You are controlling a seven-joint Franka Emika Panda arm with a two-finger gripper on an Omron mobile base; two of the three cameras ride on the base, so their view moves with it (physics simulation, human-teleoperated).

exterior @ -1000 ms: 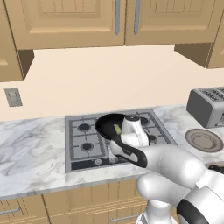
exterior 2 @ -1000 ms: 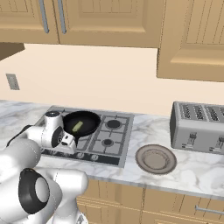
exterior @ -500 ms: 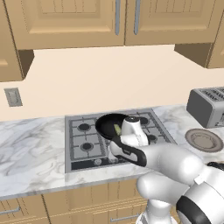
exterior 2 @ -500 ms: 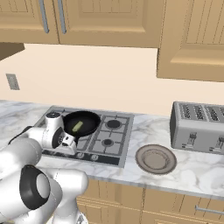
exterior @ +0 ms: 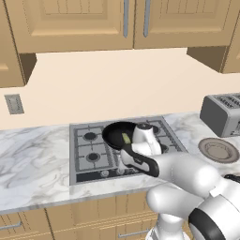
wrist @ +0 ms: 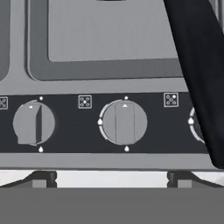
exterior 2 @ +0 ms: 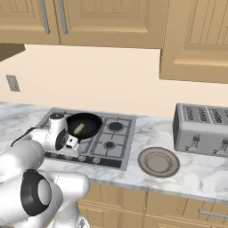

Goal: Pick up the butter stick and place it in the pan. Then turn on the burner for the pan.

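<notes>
The two-finger gripper [wrist: 111, 179] is hovering low over the front edge of the grey gas hob [exterior: 89, 154], its dark fingertips [wrist: 41, 178] standing spread wide with nothing between them. The wide stance suits the next step as judged from the task: the jaws need room to straddle a control knob before closing and twisting it.

The middle round grey knob [wrist: 124, 122] is sitting almost centred between the fingertips in the hand view, its ridge upright, its marker pointing to the top mark. A second round grey knob [wrist: 34, 123] is sitting beside it to the left, and the edge of a third is showing at the right. Which knob governs the burner under the pan cannot be told from the small burner icons.

The round black frying pan [exterior 2: 84, 125] is resting on a rear burner, its long straight black handle [wrist: 197, 70] crossing the right side of the hand view and the knob panel. The small pale yellow butter stick [exterior 2: 79, 129] is lying inside the pan, so the placing step appears complete.

The flat grey-brown round plate [exterior 2: 158, 161] is sitting on the marble counter between the hob and the silver toaster [exterior 2: 201, 129], holding nothing.
</notes>
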